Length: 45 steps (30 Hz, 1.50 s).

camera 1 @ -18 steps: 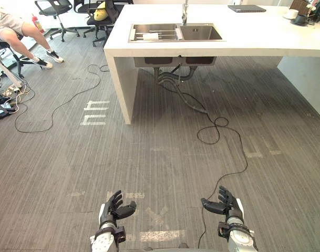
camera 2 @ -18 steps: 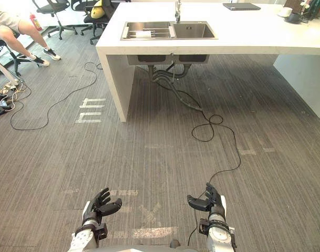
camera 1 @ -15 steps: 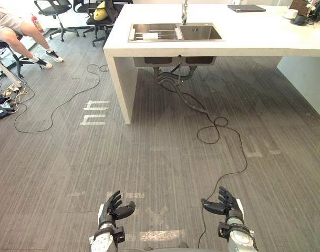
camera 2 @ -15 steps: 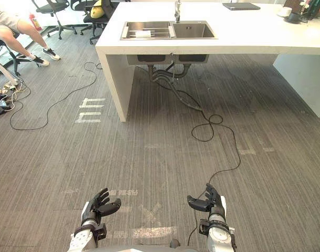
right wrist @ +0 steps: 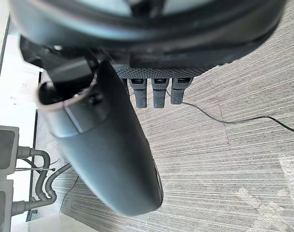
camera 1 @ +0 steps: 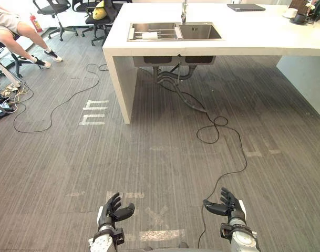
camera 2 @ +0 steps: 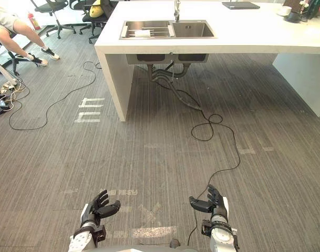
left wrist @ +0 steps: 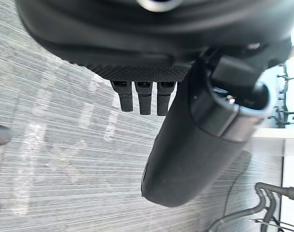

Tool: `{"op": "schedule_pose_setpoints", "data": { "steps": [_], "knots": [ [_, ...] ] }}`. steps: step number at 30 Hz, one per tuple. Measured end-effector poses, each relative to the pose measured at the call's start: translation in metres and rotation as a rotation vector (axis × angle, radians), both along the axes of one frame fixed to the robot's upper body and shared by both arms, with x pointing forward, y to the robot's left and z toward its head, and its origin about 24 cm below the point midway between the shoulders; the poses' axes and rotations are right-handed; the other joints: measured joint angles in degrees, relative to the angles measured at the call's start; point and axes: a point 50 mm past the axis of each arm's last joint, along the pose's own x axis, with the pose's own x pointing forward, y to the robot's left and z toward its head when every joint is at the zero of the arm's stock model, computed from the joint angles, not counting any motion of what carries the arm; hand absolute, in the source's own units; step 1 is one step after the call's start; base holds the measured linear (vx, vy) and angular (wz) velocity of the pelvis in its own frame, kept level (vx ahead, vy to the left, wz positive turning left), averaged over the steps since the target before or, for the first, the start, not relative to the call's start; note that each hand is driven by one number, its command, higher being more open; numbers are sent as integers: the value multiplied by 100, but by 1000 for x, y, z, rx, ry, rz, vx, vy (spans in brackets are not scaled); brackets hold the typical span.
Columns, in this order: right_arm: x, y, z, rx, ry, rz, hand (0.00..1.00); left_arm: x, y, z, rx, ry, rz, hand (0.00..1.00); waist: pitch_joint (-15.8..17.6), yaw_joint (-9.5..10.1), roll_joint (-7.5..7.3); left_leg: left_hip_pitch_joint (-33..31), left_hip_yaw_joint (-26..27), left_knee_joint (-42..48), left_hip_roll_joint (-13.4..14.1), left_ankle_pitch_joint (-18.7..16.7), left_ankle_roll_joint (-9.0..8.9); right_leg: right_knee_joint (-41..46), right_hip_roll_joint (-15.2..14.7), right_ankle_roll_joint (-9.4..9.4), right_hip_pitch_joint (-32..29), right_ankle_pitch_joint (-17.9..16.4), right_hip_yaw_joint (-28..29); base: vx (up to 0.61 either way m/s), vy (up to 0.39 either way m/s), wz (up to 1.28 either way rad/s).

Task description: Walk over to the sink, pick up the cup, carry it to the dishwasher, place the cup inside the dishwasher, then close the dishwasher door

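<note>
Left hand (camera 1: 113, 207) and right hand (camera 1: 227, 202): fingers spread, relaxed, both empty, low over grey wood-grain floor (camera 1: 165, 157). Small white item (camera 1: 149, 35) lies in left basin of stainless steel double sink (camera 1: 200, 32), white counter (camera 1: 254, 34), well apart from hands; can't tell if it's the cup.

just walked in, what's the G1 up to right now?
Nothing handled yet. The robot stands well short of the white counter with the double sink. Its left hand and right hand hang low in front, open and empty. A small white item lies in the sink's left basin; can't tell if it's the cup. A person sits at far left.
</note>
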Motion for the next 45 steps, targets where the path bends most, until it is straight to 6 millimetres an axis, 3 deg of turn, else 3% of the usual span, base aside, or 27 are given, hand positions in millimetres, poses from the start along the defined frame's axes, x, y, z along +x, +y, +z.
{"op": "schedule_pose_setpoints", "data": {
  "steps": [7, 14, 19, 23, 25, 27, 29, 30, 32, 34, 36, 38, 39, 40, 41, 43, 44, 45],
  "knots": [
    [-11, 2, -11, 24, 65, -10, 90, -6, -2, -5, -9, 34, 4, 90, 5, 2, -13, 38, -8, -149, -3, 86, 6, 0, 2, 0, -25, 0, -15, -33, -15, 1],
    [-10, 3, -10, 25, 61, -8, 90, -6, -4, -5, -18, 33, 1, 90, 14, 10, -32, 11, 17, -184, -2, 86, 8, -4, 6, 0, -81, -1, -1, -32, -13, -2],
    [-3, 3, -6, 23, 32, -4, 90, 0, -5, 0, -22, -2, -8, 90, 51, 22, -94, -131, 95, -185, 8, 64, 31, -2, 17, 1, -243, -8, 63, -4, -14, -8],
    [11, 4, 5, 10, -36, 0, 90, 13, -5, 15, -18, -94, -13, 90, 102, 141, -168, -352, 334, 208, 57, -236, 57, 24, 42, 18, -392, -27, 306, 36, 3, -31],
    [21, 4, 11, 2, -71, 6, 90, 19, -5, 21, -16, -132, -13, 90, 119, 158, -137, -489, 447, 477, 94, -421, 80, 362, 65, 27, -605, -212, 411, 78, 31, -33],
    [27, 1, 17, -14, -102, 8, 90, 28, -8, 29, -21, -183, -13, 90, 159, 149, -128, -554, 512, 783, 84, -661, 140, 1480, 60, 142, -1085, -795, 387, 94, 37, -17],
    [28, 0, 19, -22, -108, 5, 90, 30, -9, 32, -31, -204, 1, 90, 182, 145, -128, -514, 531, 966, 44, -824, 183, 2289, 1, 254, -1364, -1119, 285, 85, 46, -7],
    [29, 0, 21, -30, -119, 3, 90, 33, -10, 34, -30, -214, 1, 90, 255, 98, -130, -381, 529, 1059, -17, -956, 215, 3147, -109, 372, -1614, -1314, 81, 86, 64, 3],
    [29, 0, 23, -37, -130, 6, 90, 35, -10, 36, -26, -227, -1, 90, 340, 17, -140, -203, 455, 1064, -85, -1069, 306, 4139, -298, 374, -1950, -1366, -242, 107, 66, 15],
    [29, -1, 24, -41, -132, 9, 90, 36, -10, 37, -21, -230, -1, 90, 361, -6, -165, -51, 404, 1067, -169, -1225, 335, 4545, -530, 261, -2225, -1759, -586, 167, 51, 12],
    [31, -3, 26, -49, -140, 15, 90, 38, -9, 40, -16, -246, 3, 90, 370, -10, -153, 58, 337, 1088, -152, -1342, 310, 4412, -575, 209, -2462, -1903, -728, 255, -11, 15],
    [33, -9, 29, -70, -145, 24, 90, 47, -10, 45, -20, -273, 11, 90, 479, -61, -27, 207, 200, 1066, 21, -1399, 232, 4121, -470, 100, -2729, -1864, -879, 343, -87, 34],
    [33, -11, 30, -84, -143, 38, 90, 49, -9, 46, -25, -282, 20, 90, 503, -60, 17, 290, 180, 1068, 103, -1443, 150, 3686, -370, 38, -2810, -1650, -905, 426, -120, 30],
    [32, -12, 30, -97, -140, 59, 90, 48, -6, 46, -13, -285, 22, 90, 480, -88, -30, 459, 159, 1103, 102, -1583, -78, 3234, -340, -209, -2747, -538, -924, 458, -103, 19],
    [34, -16, 32, -112, -139, 67, 90, 47, -7, 44, -20, -273, 34, 90, 451, -102, 153, 517, 160, 1204, 272, -1690, -176, 3342, -248, -433, -2671, -684, -1054, 487, -112, 1],
    [42, -17, 38, -118, -169, 72, 90, 49, -10, 45, -32, -285, 35, 90, 439, -130, 289, 266, 185, 1828, 479, -1623, -246, 3102, -61, -554, -2476, -788, -1120, 498, -154, -7],
    [45, -15, 40, -115, -179, 78, 90, 52, -14, 46, -43, -293, 30, 90, 451, -155, 310, -71, 184, 2695, 562, -1430, -311, 2780, 20, -564, -2170, -794, -1168, 536, -188, 19],
    [41, -15, 38, -114, -167, 80, 90, 54, -19, 46, -65, -298, 25, 90, 477, -151, 296, -498, 175, 3958, 695, -930, -324, 2361, 75, -582, -1641, -781, -1208, 440, -141, 23]
  ]
}}
